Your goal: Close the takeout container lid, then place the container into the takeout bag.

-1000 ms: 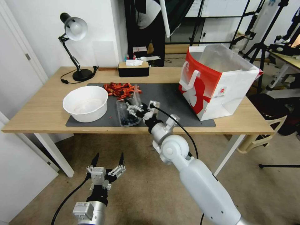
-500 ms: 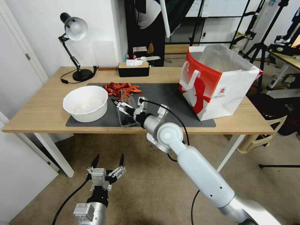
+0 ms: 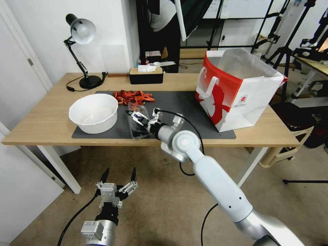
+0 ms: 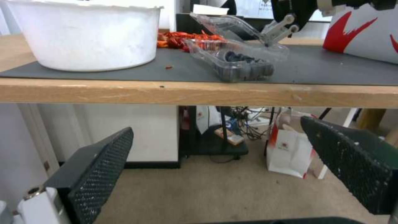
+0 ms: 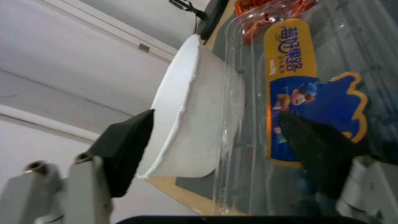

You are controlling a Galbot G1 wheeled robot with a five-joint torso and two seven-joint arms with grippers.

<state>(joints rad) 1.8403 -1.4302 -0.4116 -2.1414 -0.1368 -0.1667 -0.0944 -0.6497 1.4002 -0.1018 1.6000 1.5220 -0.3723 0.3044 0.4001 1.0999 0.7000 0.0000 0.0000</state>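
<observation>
Lid-closing is the step in hand here, and it's maybe two-thirds swung over, going by the left wrist view, where the lid (image 4: pixel 226 26) sits at a shallow slant above the berries and isn't snapped down yet. The takeout container (image 3: pixel 138 123) sits near the front edge of the dark mat (image 3: pixel 181 102) on the desk (image 3: pixel 44 123), just beside the big white bowl (image 3: pixel 93 112), with the takeout bag (image 3: pixel 235 89) standing open well off to the robot's right. The right end effector (image 3: pixel 136 116) is over the box with its fingers spread, not pinching anything; in its own wrist view one finger (image 5: pixel 319 155) lies against the lid's label (image 5: pixel 298 93) and the other finger (image 5: pixel 124 146) hangs out toward the bowl. So it looks like a push with one finger, not a grab. My take on doing this well: keep pressing down and toward the free edge of the lid, away from the hinge, so the lip actually seats instead of springing back up. That thin plastic will flex and the whole box is light, so I'd guess it can skid on the mat or scoot into the bowl if the push goes sideways. Go slow, press straight down at the end. The left end effector (image 3: pixel 118 177) is parked in front of the desk, at about the height of the desktop, fingers wide apart and holding nothing.
</observation>
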